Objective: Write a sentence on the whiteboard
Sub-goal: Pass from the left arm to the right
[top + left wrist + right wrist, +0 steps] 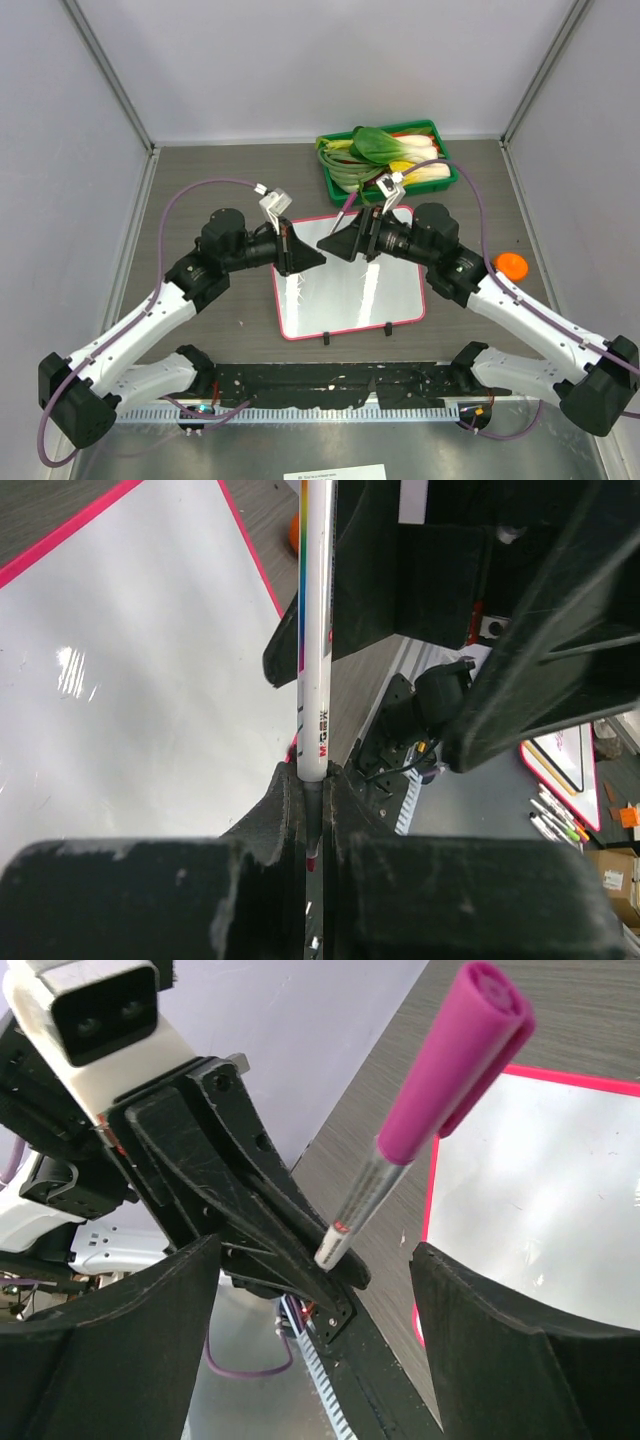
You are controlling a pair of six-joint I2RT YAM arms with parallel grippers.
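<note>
The whiteboard (350, 290) lies flat on the table between the arms, pink-red frame around a blank white face (130, 660) (540, 1190). A white marker (346, 208) (315, 630) with a magenta cap (455, 1055) on its far end slants up above the board's top edge. My left gripper (318, 250) (318, 790) is shut on the marker's lower end, and a red tip shows between its fingers. Facing it, my right gripper (338, 245) (315, 1270) stands open, its fingers wide on either side of the marker without touching it.
A green tray (436, 128) of leafy vegetables stands just beyond the board at the back. An orange round object (511, 265) (294, 530) sits on the table to the board's right. Grey walls close in the back and both sides.
</note>
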